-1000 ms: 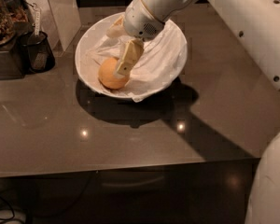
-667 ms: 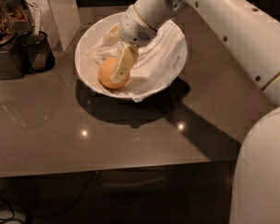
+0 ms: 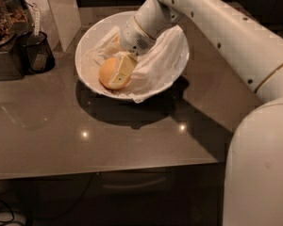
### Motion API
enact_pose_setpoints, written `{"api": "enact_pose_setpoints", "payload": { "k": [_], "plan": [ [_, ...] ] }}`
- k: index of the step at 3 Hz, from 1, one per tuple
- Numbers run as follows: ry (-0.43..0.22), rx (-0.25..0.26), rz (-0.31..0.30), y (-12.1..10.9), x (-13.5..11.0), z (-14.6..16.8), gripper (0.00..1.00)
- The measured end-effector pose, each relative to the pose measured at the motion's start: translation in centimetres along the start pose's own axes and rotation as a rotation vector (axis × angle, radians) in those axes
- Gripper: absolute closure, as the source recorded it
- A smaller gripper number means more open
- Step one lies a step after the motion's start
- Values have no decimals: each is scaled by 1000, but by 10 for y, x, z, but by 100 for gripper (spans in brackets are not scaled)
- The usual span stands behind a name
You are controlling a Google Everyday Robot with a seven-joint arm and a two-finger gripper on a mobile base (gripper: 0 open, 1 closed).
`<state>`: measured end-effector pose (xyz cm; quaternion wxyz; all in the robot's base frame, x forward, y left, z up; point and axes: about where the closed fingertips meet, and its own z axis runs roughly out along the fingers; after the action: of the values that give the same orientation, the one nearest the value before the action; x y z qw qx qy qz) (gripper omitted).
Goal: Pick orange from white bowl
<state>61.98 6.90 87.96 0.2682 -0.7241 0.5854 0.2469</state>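
The orange (image 3: 107, 72) lies in the left part of the white bowl (image 3: 87, 81), on the bowl's white cloth lining (image 3: 160, 60). The bowl stands on the dark glossy table (image 3: 132, 140) near its back. My gripper (image 3: 117, 76) reaches down into the bowl from the upper right and is right beside the orange, covering its right side. The orange is still down in the bowl on the cloth. My white arm (image 3: 217, 22) runs from the bowl to the right edge of the view.
A dark cup-like holder (image 3: 35, 53) and a container of brown snacks (image 3: 0, 18) stand at the table's left back. A pale upright box (image 3: 61, 8) stands behind the bowl's left. My robot's body (image 3: 259, 173) fills the lower right. The table's front edge (image 3: 108, 171) runs across the lower part of the view.
The gripper has moved lower into the bowl, beside the orange. The arm's upper links have swung closer to the camera and now fill the lower right. The orange and the bowl have not visibly moved.
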Motion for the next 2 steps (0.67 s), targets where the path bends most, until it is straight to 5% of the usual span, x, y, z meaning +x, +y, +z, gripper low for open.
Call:
{"api": "enact_pose_setpoints", "payload": {
  "k": [2],
  "plan": [
    [-10,-34,56,-2,18,16,16]
  ]
}}
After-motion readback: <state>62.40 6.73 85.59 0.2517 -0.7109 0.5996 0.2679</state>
